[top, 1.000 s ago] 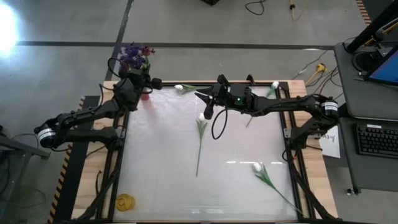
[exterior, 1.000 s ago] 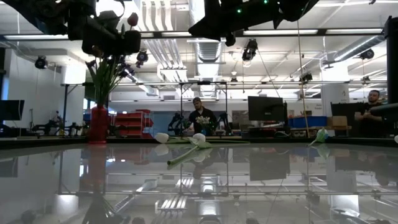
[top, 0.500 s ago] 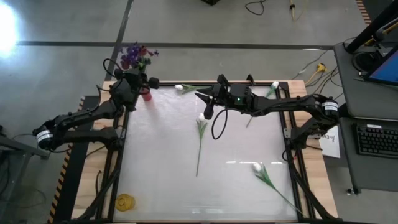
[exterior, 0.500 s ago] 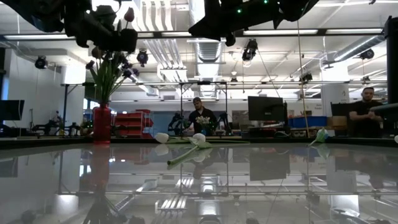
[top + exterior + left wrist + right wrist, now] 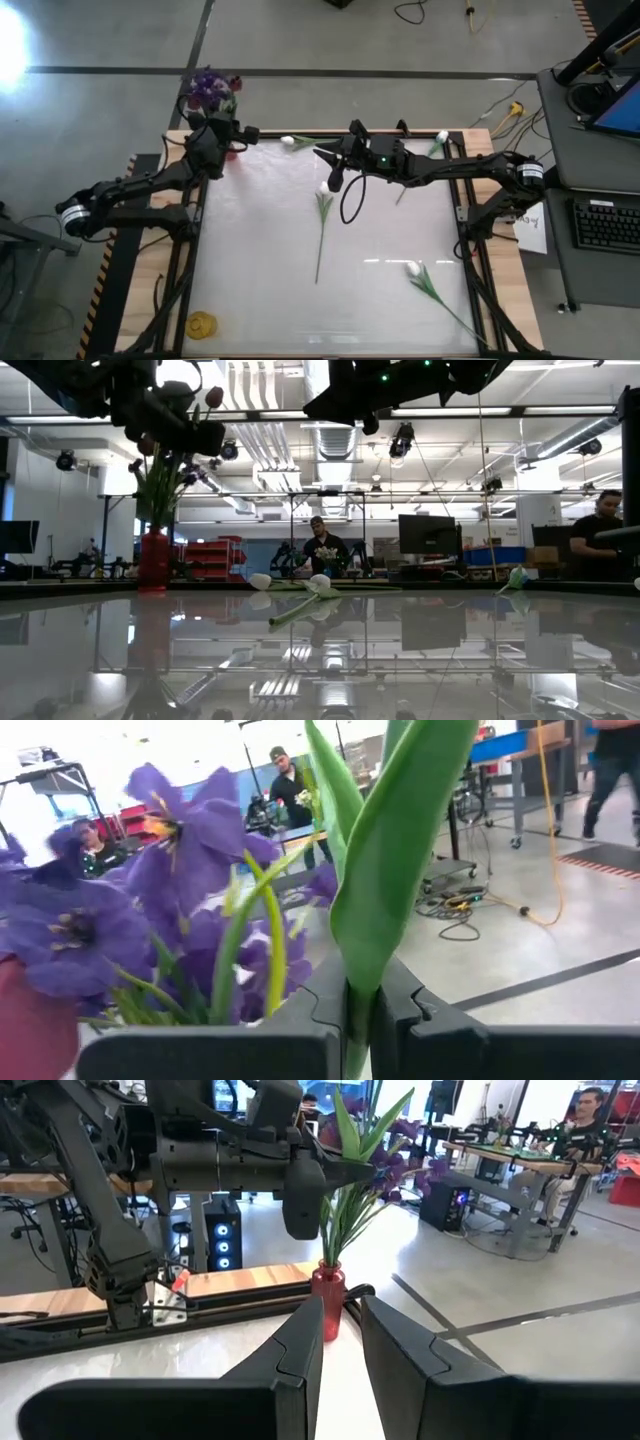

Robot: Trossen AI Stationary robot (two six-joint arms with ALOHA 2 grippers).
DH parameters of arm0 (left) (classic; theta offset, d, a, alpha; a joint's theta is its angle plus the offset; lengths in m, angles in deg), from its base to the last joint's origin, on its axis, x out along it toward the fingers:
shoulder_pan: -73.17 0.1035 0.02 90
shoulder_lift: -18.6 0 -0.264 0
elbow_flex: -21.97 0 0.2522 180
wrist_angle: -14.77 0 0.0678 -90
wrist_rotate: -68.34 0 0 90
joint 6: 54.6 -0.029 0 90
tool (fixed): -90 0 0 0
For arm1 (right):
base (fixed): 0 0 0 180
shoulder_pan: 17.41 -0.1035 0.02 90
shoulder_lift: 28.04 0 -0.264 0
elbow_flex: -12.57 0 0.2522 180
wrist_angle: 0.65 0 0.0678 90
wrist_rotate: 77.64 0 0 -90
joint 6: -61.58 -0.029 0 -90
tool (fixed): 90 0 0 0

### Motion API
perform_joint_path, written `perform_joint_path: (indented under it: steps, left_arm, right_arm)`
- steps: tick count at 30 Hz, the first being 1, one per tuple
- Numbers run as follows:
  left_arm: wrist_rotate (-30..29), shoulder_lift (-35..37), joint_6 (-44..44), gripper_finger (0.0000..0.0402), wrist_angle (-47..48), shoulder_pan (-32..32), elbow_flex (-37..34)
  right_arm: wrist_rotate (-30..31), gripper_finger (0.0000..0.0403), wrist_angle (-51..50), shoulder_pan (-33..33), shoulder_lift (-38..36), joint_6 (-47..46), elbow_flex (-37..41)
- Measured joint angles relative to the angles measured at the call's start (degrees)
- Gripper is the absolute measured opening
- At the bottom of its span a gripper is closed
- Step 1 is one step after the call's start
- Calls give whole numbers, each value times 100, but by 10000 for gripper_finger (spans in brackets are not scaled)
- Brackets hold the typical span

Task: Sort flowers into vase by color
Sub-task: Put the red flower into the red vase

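High view: my left gripper (image 5: 222, 135) sits over the red vase (image 5: 233, 153) at the table's far left corner, while 4 white tulips (image 5: 324, 190) lie loose on the table. Left wrist view: its fingers are clenched on a green stem (image 5: 362, 990) beside the purple blossoms (image 5: 150, 920), held upright, I judge, for lowering in. Right wrist view: my right gripper (image 5: 336, 1342) waits mid-table, jaws parted and empty.

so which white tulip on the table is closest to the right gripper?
The white tulip lying mid-table, bloom just below the right gripper. The other three lie farther off, near the table's edges.

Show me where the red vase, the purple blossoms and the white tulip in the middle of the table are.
red vase (image 5: 327, 1302): right wrist view, on its body.
purple blossoms (image 5: 190, 830): left wrist view, on a petal of one bloom.
white tulip (image 5: 324, 188): high view, on the white bud at the stem's top.
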Motion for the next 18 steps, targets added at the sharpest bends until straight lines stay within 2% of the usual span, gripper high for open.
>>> perform_joint_path:
  steps: [18]
  left_arm:
    - [-12,13,-313,0,-22,0,378]
  right_arm:
    - [0,63,-26,-2,0,12,0]
